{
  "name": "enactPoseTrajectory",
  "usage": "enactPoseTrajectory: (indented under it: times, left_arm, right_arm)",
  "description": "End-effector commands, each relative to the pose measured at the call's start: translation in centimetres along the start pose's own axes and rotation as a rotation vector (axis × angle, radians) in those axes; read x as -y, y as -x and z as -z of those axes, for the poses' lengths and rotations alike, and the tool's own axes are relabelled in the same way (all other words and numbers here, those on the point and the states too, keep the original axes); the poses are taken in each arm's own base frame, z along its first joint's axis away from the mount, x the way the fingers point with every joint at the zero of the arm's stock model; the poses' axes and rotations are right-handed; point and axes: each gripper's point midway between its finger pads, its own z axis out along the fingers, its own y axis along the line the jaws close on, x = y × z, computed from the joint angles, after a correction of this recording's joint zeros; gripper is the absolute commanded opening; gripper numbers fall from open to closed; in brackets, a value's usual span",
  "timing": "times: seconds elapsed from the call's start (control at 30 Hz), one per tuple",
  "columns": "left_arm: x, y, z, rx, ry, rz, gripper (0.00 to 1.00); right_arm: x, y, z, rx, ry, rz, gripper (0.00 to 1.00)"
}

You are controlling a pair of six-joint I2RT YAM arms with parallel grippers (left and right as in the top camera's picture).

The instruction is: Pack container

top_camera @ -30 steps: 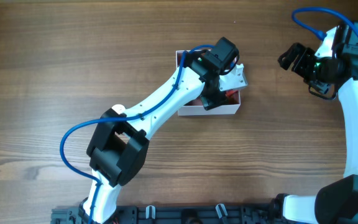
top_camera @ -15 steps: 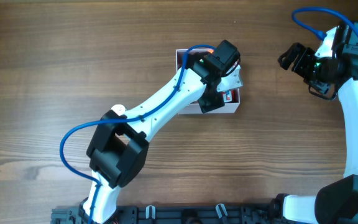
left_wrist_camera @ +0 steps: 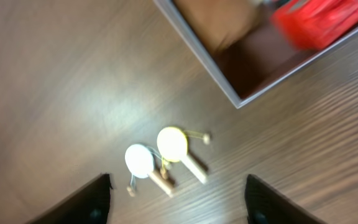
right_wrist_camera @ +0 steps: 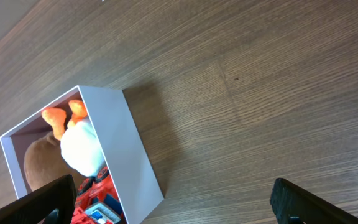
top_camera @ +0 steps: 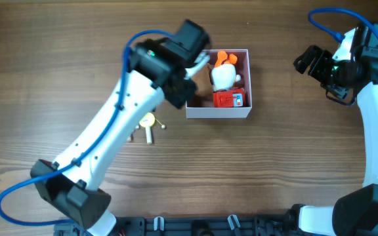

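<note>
The container (top_camera: pixel 218 113) is a white-walled square box at mid table. It holds a red toy car (top_camera: pixel 229 99), a white and orange soft toy (top_camera: pixel 222 73) and a brown item seen in the right wrist view (right_wrist_camera: pixel 39 165). My left gripper (top_camera: pixel 178 94) is open and empty. It hangs over the table just left of the container. In the left wrist view (left_wrist_camera: pixel 179 208) the container's corner (left_wrist_camera: pixel 235 96) is at the upper right. My right gripper (top_camera: pixel 314 62) is open and empty, far right of the container (right_wrist_camera: pixel 135 158).
A small yellow disc (left_wrist_camera: pixel 173 143) and a white disc (left_wrist_camera: pixel 140 160) with little wooden pegs lie on the table left of the container. They also show in the overhead view (top_camera: pixel 147 124), just below the left arm.
My left arm has swung from over the container to its left side, which uncovers the toys inside and the discs on the table. The right arm has not moved.
</note>
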Motion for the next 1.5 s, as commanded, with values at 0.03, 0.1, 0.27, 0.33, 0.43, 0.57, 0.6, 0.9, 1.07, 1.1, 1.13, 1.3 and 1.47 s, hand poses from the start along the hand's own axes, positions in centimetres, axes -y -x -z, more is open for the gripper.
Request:
enactPoseTrajectory:
  times: [0.03, 0.1, 0.27, 0.33, 0.43, 0.57, 0.6, 0.9, 1.07, 1.1, 1.13, 1.3, 1.47]
  left_arm:
    - [-1.4, -3.7, -3.8, -0.174, -0.097, 0.344, 0.58]
    - [-2.0, -5.5, -5.7, -0.239, -0.097, 0.468, 0.55]
    - [-1.4, -10.0, -10.8, -0.373, -0.140, 0.669, 0.59]
    - [-0.5, -11.0, -12.5, -0.397, -0.180, 0.732, 0.59]
    - [1.7, -11.4, -14.1, -0.403, -0.278, 0.762, 0.52]
    - [3.3, -12.7, -15.8, -0.414, -0.286, 0.753, 0.49]
    - [3.6, -13.0, -16.3, -0.414, -0.280, 0.760, 0.49]
    - [3.9, -14.4, -19.3, -0.371, -0.236, 0.810, 0.42]
    - [3.5, -13.1, -19.9, -0.304, -0.239, 0.809, 0.29]
    - [3.4, -12.8, -20.0, -0.294, -0.240, 0.809, 0.28]
    - [3.4, -12.6, -20.0, -0.283, -0.242, 0.806, 0.25]
    - [3.0, -11.5, -19.4, -0.251, -0.258, 0.737, 0.13]
    - [1.5, -8.8, -15.2, -0.211, -0.266, 0.668, 0.07]
  right_arm:
    - [0.3, 0.2, 0.0, 0.009, -0.015, -0.003, 1.00]
    - [0.3, 0.2, 0.0, 0.009, -0.015, -0.003, 1.00]
    - [0.3, 0.2, 0.0, 0.009, -0.015, -0.003, 1.00]
    - [0.3, 0.2, 0.0, 0.009, -0.015, -0.003, 1.00]
    - [0.3, 0.2, 0.0, 0.009, -0.015, -0.003, 1.00]
    - [0.3, 0.2, 0.0, 0.009, -0.015, -0.003, 1.00]
    - [0.3, 0.2, 0.0, 0.009, -0.015, -0.003, 1.00]
    - [0.3, 0.2, 0.0, 0.009, -0.015, -0.003, 1.00]
    - [0.3, 0.2, 0.0, 0.010, -0.016, -0.003, 1.00]
    - [0.3, 0.2, 0.0, 0.009, -0.015, -0.003, 1.00]
    - [0.3, 0.2, 0.0, 0.009, -0.015, -0.003, 1.00]
    - [0.3, 0.2, 0.0, 0.009, -0.015, -0.003, 1.00]
    - [0.3, 0.2, 0.0, 0.009, -0.015, -0.003, 1.00]
